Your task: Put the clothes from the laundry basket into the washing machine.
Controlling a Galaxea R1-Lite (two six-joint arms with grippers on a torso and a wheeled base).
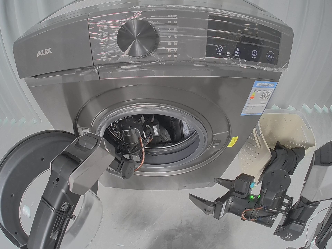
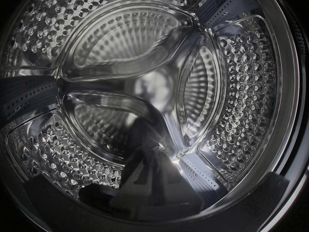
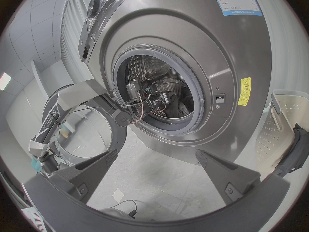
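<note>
While the right gripper hangs low in front of the grey, round-fronted metal washing machine, its two wedge-shaped black fingers are spread wide, holding nothing and touching nothing. Over on the other side the left gripper is inside the shiny dimpled steel drum, and whether it grips anything I cannot tell; a crumpled dark cloth garment lies on the drum's bottom. Beside the machine, another soft dark garment drapes over the rim of the cream perforated plastic laundry basket
</note>
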